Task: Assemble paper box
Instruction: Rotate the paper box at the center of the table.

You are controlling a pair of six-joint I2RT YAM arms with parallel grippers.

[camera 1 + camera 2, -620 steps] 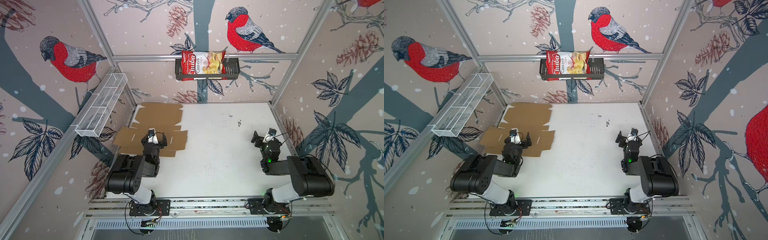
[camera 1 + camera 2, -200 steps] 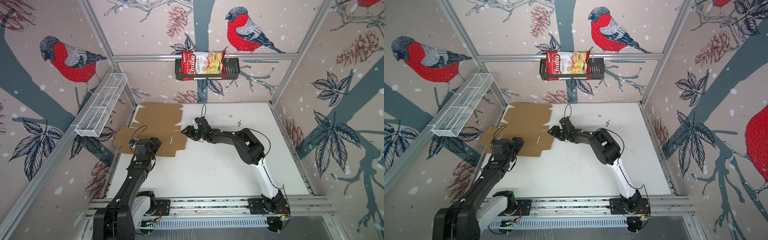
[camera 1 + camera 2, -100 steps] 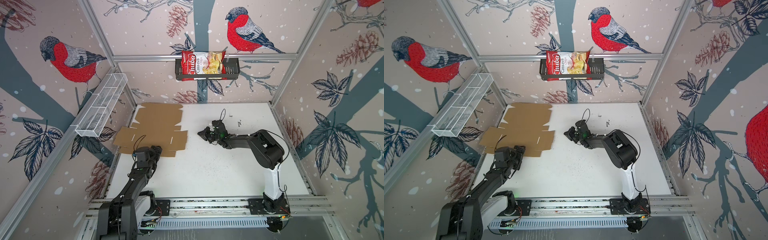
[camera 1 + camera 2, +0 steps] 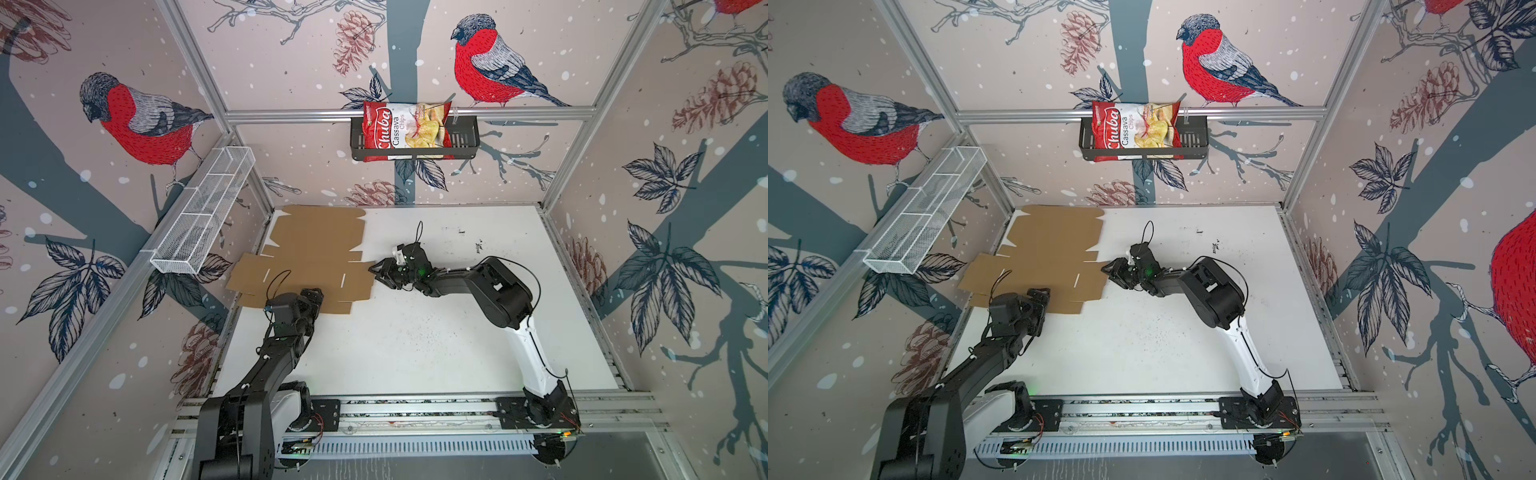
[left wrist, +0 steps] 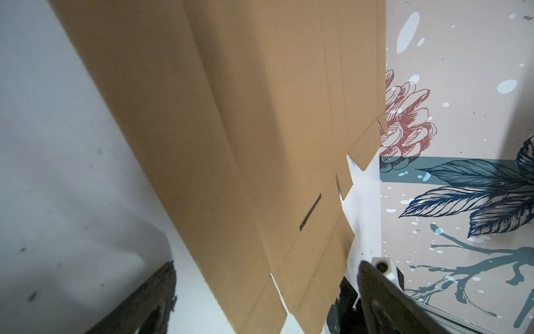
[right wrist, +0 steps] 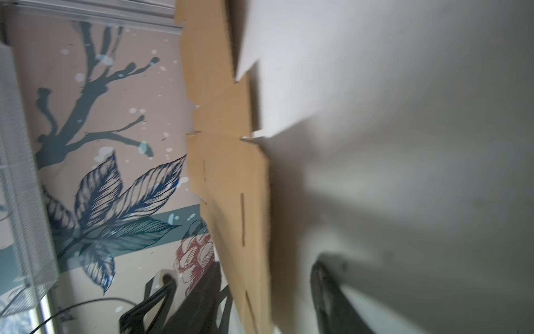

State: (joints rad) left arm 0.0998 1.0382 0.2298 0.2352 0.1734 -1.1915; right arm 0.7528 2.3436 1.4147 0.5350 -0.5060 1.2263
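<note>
White table [image 4: 415,340], bird-patterned walls [image 4: 291,62], flat unfolded brown paper box [image 4: 316,245] at far-left corner, left jaws wide open over its near edge, right jaws part-open at its right edge, neither gripping

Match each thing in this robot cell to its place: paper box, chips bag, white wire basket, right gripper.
Things:
1. paper box
2. chips bag
3. white wire basket
4. right gripper

Places:
A. in the black basket on the back wall
B. at the paper box's right edge
C. flat on the table, far left corner
D. fixed along the left wall

Pairs: 1-C, 2-A, 3-D, 4-B
</note>
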